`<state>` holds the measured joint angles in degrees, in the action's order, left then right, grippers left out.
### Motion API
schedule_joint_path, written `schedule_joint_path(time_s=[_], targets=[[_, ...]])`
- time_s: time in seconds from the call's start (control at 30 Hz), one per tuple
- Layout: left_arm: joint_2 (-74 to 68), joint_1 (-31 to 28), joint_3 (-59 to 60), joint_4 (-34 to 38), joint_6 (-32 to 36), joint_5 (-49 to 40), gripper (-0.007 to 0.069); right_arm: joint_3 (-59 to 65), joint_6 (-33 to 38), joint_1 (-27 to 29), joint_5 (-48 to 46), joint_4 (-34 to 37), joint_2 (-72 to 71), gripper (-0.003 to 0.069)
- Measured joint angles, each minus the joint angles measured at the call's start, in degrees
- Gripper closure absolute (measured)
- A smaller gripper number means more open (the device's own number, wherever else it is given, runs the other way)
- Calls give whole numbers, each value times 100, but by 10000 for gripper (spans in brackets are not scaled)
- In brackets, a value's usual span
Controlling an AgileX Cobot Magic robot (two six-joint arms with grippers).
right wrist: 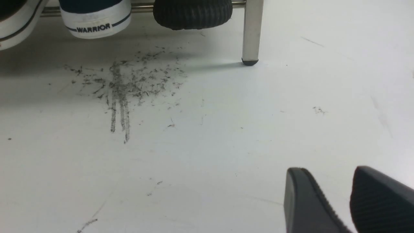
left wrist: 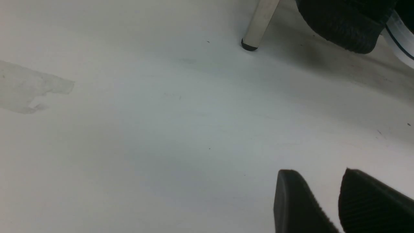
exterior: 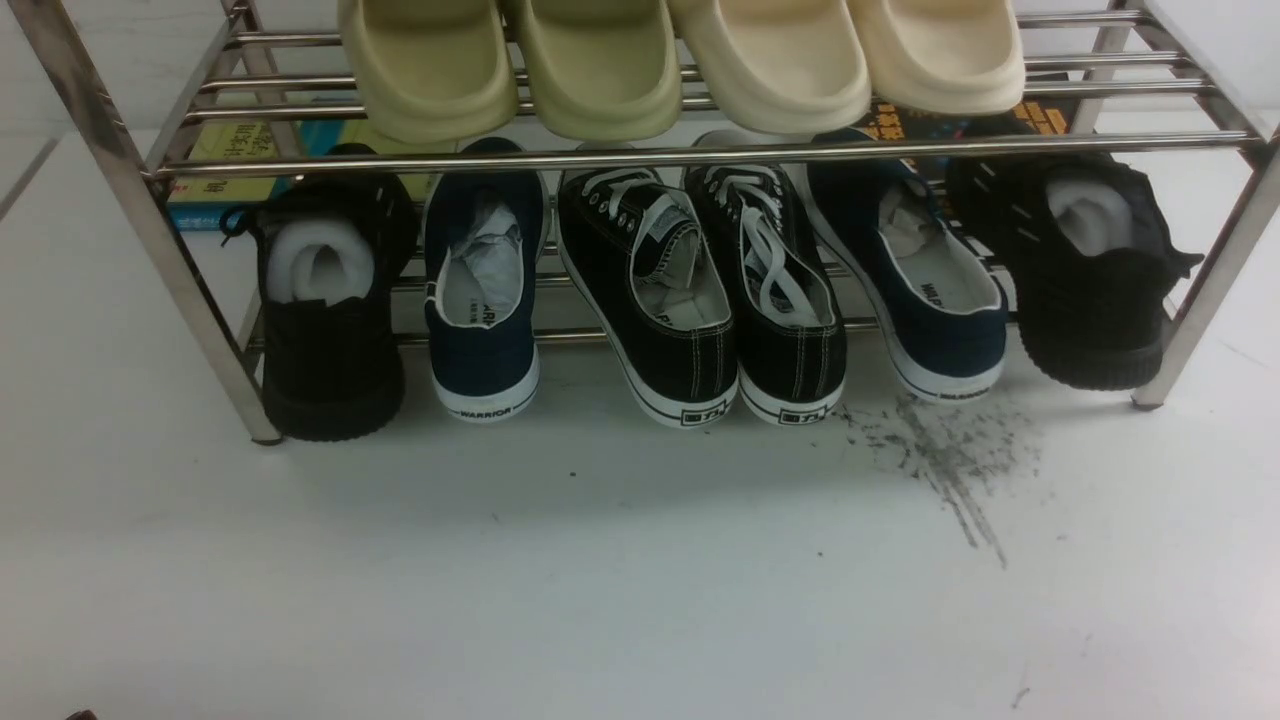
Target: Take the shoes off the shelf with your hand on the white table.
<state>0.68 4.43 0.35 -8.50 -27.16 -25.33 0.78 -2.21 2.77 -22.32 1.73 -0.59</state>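
**Lower tier of the shelf, front and wrist views.** The navy shoes are stored apart on the lower tier, with their heels turned toward the camera and tilted down toward the white table. One navy shoe is placed second from the left and the other navy shoe second from the right. They are separated by the black lace-up sneakers. An all-black knit shoe is set at each end of the row. The upper tier is occupied by pale green slippers and cream slippers. Dark scuff streaks are seen on the table in front of the right-hand navy heel. The left gripper and the right gripper are held low over the table in front of the shelf. The jaws of each are parted, bare table is shown between them, and nothing is gripped.
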Motion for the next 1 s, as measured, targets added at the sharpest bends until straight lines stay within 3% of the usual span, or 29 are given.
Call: schedule_joint_path(time_s=[0.17,0.23,0.3,0.33,0.37,0.53,0.87,1.0], targets=[[0,0,0,0,0,0,383,0,-16,0,9,-13,0,419],[0,0,0,0,0,0,383,0,-393,0,64,590,0,419],[0,0,0,0,0,0,383,19,-1049,0,81,1694,0,419],[0,0,0,0,0,0,383,19,-1049,0,81,1694,0,419],[0,0,0,0,0,0,383,38,-1456,0,81,2473,0,419],[0,0,0,0,0,0,383,56,-1843,0,76,3664,0,419],[0,0,0,0,0,0,383,56,-1861,0,82,3888,0,424],[0,0,0,0,0,0,383,-404,-1109,0,-16,3861,0,510]])
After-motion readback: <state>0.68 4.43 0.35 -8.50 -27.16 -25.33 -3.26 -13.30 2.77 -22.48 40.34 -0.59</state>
